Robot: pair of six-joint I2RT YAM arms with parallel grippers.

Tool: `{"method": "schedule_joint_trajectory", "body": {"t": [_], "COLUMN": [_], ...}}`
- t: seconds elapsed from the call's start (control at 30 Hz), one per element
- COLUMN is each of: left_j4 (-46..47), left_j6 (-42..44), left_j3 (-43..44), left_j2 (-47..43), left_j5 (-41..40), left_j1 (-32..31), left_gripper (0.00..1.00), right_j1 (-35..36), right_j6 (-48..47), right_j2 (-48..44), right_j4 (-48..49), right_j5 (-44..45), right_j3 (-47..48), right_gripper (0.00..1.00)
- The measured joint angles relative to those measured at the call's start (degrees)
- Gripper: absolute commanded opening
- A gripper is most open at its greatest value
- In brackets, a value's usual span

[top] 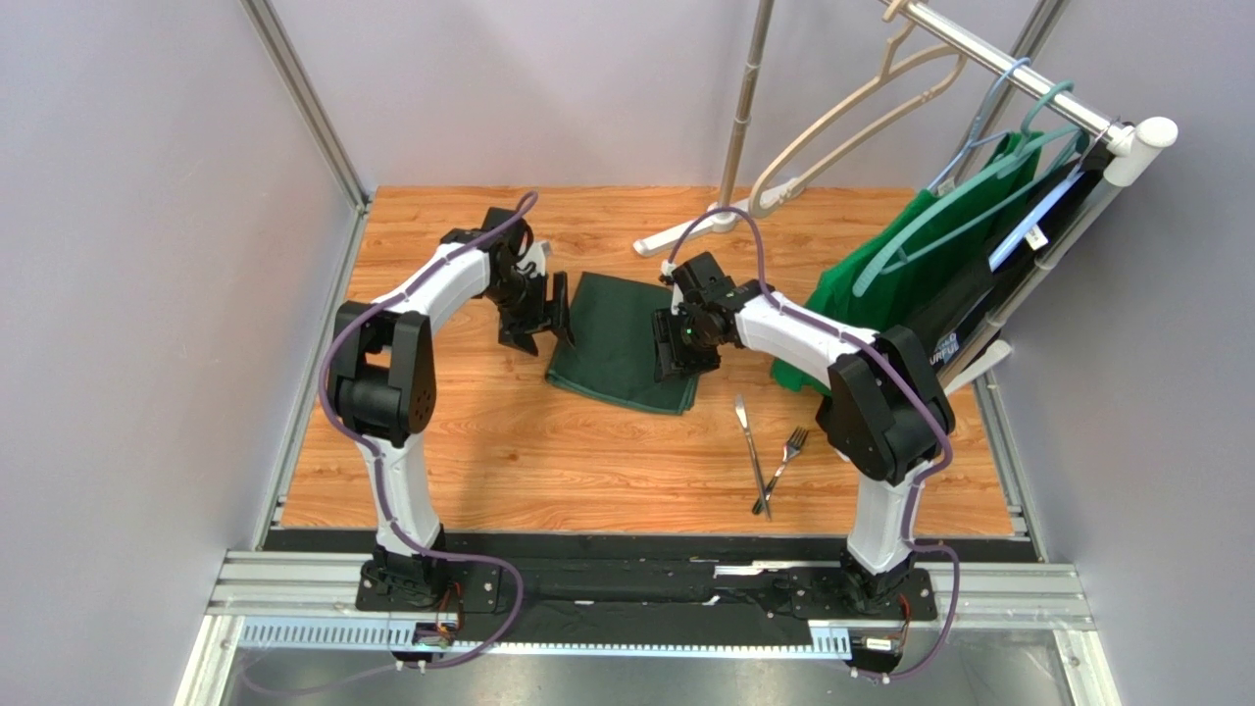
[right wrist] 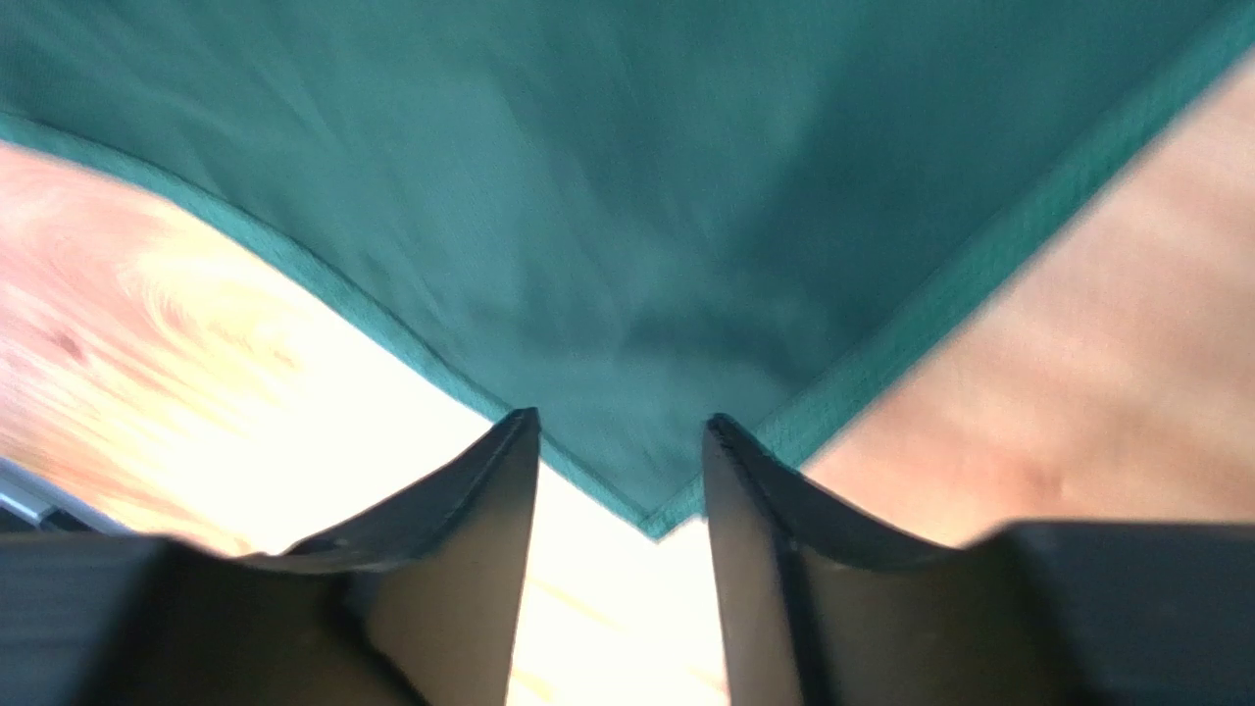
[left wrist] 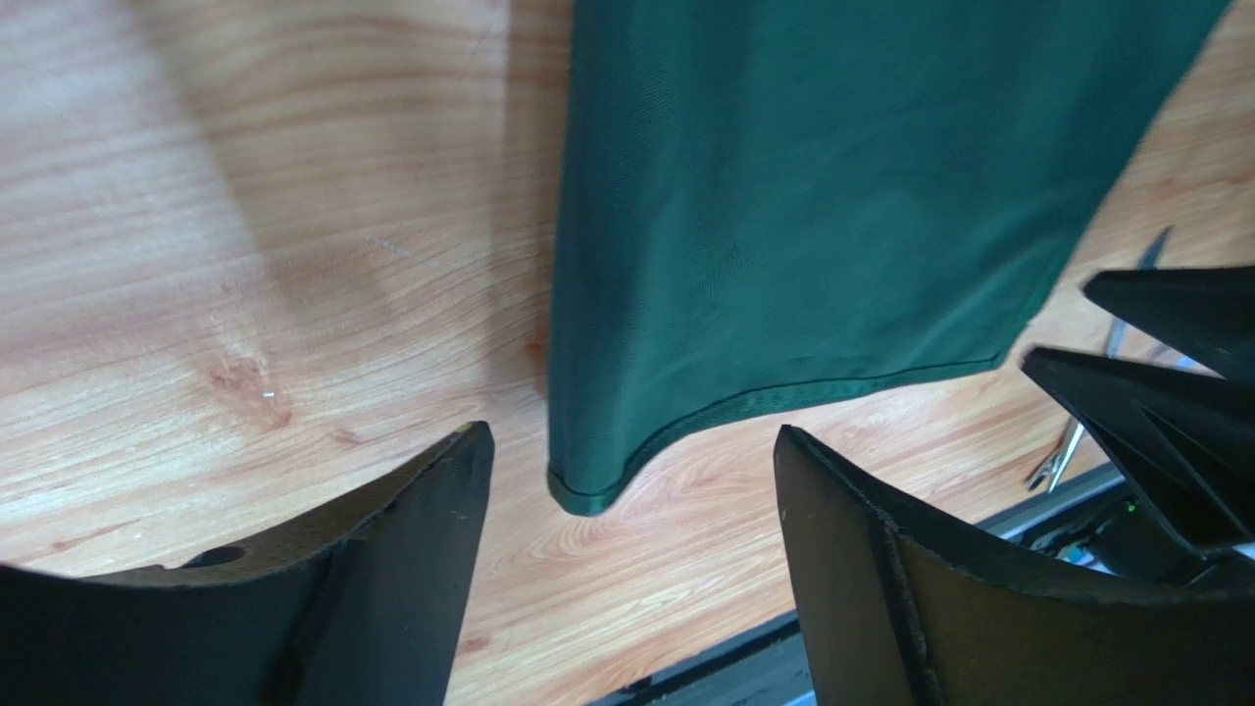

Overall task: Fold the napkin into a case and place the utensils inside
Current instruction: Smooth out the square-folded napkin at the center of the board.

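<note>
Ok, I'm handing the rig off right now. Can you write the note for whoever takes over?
Left gripper: open, empty, at the left edge of the napkin.
Right gripper: open, empty, above the napkin near its right edge.
Napkin: flat mid-table, looks folded over, not yet a narrow case.
Utensils: on the bare table, right of and nearer than the napkin, apart from it.
Left to do: finish the case, then put both utensils inside.

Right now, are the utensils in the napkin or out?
Out. The utensils lie crossed on the bare table, apart from the napkin and off to its right in the top view.
</note>
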Motion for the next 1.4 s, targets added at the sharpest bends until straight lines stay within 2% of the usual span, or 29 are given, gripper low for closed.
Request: {"method": "schedule_joint_trajectory", "body": {"t": [0.07, 0.2, 0.27, 0.3, 0.4, 0.57, 0.6, 0.83, 1.1, 1.4], "left_j4": [-0.96, -0.92, -0.02, 0.33, 1.09, 2.64, 2.93, 4.20, 5.31, 6.43], "left_j6": [0.59, 1.11, 1.14, 1.16, 0.96, 0.85, 0.83, 0.39, -0.59, -0.85], "left_j3": [-0.11, -1.20, -2.58, -3.54, -5.88, -8.92, -9.38, -11.41, -13.51, -15.28], "left_j2": [1.25, 1.38, 1.38, 1.38, 1.38, 1.03, 0.83, -1.62, -5.49, -5.49], "left_j5": [0.37, 1.55, 2.19, 2.45, 3.15, 3.87, 3.91, 3.82, 3.58, 3.65], "left_j1": [0.22, 0.85, 1.16, 1.27, 1.33, 1.31, 1.31, 1.33, 1.33, 1.33], "left_gripper": [0.71, 0.54, 0.49, 0.36, 0.30, 0.29, 0.33, 0.38, 0.32, 0.35], "right_j1": [-0.04, -0.04, -0.11, -0.11, -0.11, -0.15, -0.13, -0.15, 0.09, 1.29], "right_j6": [1.29, 6.60, 10.64, 13.05, 18.56, 26.84, 28.85, 36.72, 45.18, 53.27], "right_j2": [-2.01, -5.79, -8.13, -9.33, -11.32, -12.09, -12.11, -12.61, -11.26, -11.06], "right_j4": [-0.13, 0.68, 1.64, 2.62, 4.24, 9.42, 10.99, 15.23, 15.32, 13.35], "right_j5": [-0.15, -0.61, -0.79, -0.98, -1.01, -2.47, -2.51, 0.04, 2.58, 6.97], "right_j3": [-3.10, -9.33, -13.20, -15.45, -19.50, -24.04, -25.22, -26.93, -26.10, -25.27], "right_gripper": [0.54, 0.54, 0.54, 0.53, 0.49, 0.45, 0.45, 0.41, 0.37, 0.35]}}
